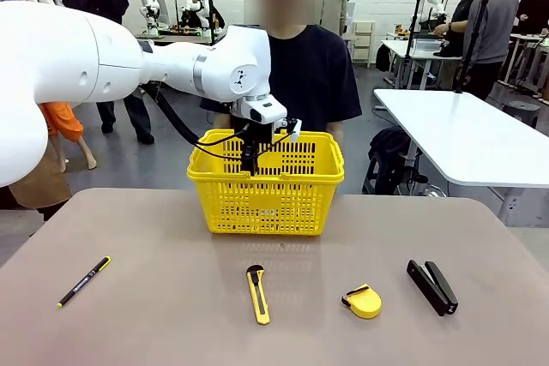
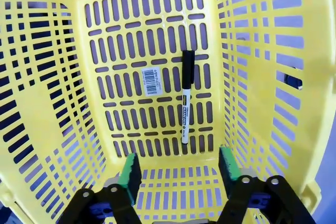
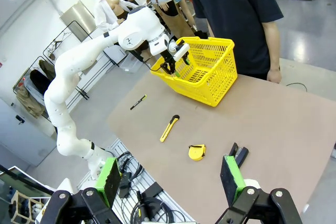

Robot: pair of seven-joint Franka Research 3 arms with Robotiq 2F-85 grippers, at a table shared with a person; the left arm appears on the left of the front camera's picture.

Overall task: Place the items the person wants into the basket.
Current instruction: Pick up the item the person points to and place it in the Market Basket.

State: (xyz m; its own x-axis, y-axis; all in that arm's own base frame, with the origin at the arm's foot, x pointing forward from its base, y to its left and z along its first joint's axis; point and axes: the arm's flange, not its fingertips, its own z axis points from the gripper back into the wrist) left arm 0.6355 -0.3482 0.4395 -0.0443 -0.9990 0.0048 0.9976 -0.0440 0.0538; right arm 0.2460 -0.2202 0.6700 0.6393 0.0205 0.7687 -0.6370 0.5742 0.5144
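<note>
Yellow slotted plastic basket (image 1: 266,203) holds the slim white marker with black cap (image 2: 186,98), at 12 o'clock from the left hand (image 2: 178,161) — released, empty. Right hand (image 3: 169,161) — likewise released.

We see a brown tabletop (image 1: 171,237), on it a black pen with yellow tip (image 1: 84,281) lying slantwise near the left edge, a black stapler (image 1: 432,286) well apart toward the right side, a white table (image 1: 463,135) behind, onlookers (image 1: 101,6) standing farther back.

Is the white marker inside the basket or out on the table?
Inside. The marker lies flat on the slotted floor of the basket, beyond the open left gripper, which does not touch it.
</note>
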